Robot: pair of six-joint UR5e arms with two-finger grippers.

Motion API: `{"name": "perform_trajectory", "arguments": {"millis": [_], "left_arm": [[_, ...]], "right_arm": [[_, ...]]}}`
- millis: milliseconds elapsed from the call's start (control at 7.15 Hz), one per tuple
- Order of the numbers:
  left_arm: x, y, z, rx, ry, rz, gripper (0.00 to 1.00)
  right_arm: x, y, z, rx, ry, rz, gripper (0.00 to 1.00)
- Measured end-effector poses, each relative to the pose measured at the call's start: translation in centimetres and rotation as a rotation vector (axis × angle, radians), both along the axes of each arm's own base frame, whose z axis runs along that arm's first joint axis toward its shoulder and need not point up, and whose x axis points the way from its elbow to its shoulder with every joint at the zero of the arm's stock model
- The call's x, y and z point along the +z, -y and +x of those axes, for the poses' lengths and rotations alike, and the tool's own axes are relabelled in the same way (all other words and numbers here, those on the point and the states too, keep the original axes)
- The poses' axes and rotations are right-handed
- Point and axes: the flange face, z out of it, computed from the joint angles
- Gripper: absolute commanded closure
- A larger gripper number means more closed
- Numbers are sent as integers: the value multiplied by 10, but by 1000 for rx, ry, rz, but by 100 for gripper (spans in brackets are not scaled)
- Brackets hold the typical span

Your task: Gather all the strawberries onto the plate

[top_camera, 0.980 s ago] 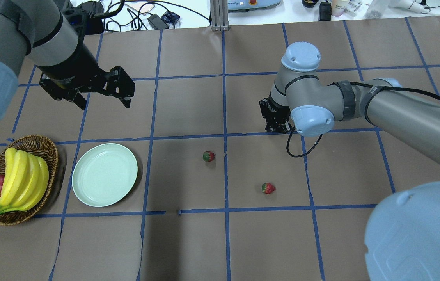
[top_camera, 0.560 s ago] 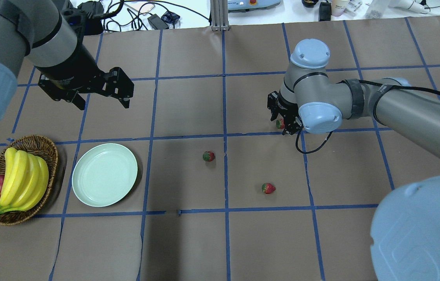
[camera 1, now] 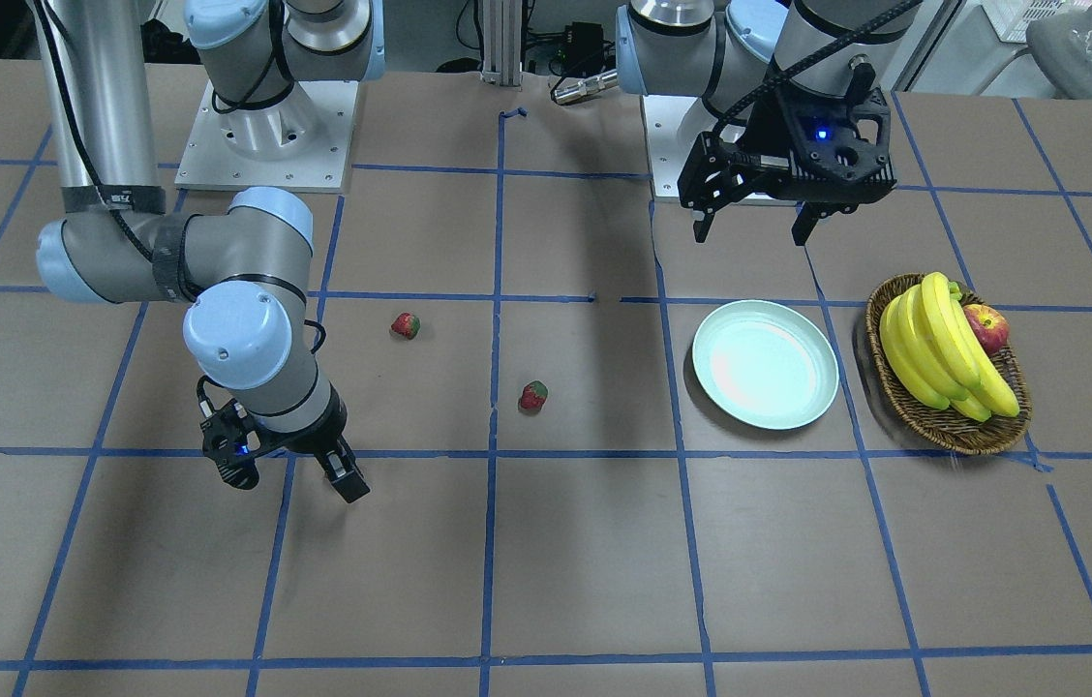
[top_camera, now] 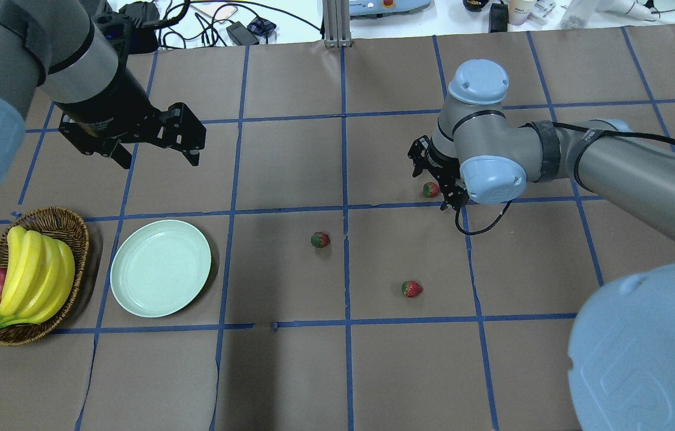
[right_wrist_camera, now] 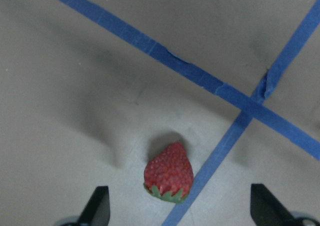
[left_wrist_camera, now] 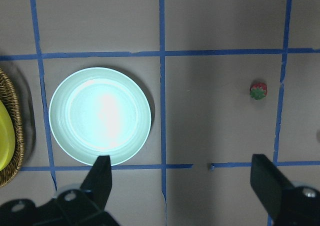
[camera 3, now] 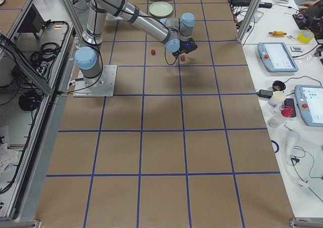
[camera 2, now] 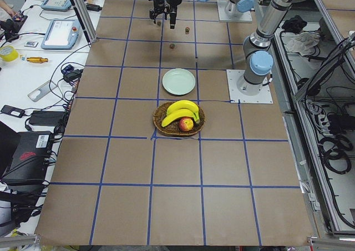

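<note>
first pick: the right gripper (camera 1: 292,472), jaws wide, hangs over a strawberry (right_wrist_camera: 169,178) lying on the table (top_camera: 289,371) between its fingers (right_wrist_camera: 100,206), well apart from the bare plate (top_camera: 161,267); next it should drop and close, while the left gripper (camera 1: 756,227) hangs open near the plate.

The wicker basket (left_wrist_camera: 19,136) and its bananas (left_wrist_camera: 4,136) run off the left wrist view's left edge.

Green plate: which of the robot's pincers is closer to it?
Left. The left pincer hovers open in the air close by the plate. The right pincer is far off to the other side, open around a strawberry.
</note>
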Motion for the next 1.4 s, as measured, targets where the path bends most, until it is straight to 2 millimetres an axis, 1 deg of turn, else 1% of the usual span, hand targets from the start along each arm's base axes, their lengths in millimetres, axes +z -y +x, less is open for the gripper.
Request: {"name": "perform_trajectory", "arguments": {"millis": [140, 280, 420, 560, 700, 1119, 1399], "left_arm": [[0, 0, 1, 0, 3, -3, 77], [2, 1, 1, -2, 9, -10, 1], [4, 1, 1, -2, 11, -13, 0], [3, 0, 1, 0, 8, -11, 0], [3, 0, 1, 0, 6, -9, 0], [2, 0, 1, 2, 4, -8, 0], [2, -1, 1, 2, 5, -9, 0]], "right_arm": [[-1, 1, -4, -9, -3, 2, 9], [-2, 2, -7, -14, -5, 2, 20], [-4, 2, -7, -17, -4, 6, 51], [-7, 2, -7, -18, -1, 11, 79], [-10, 2, -7, -19, 4, 17, 100], [-13, 1, -3, -10, 45, 25, 100], [-8, 2, -2, -11, 55, 18, 100]]}}
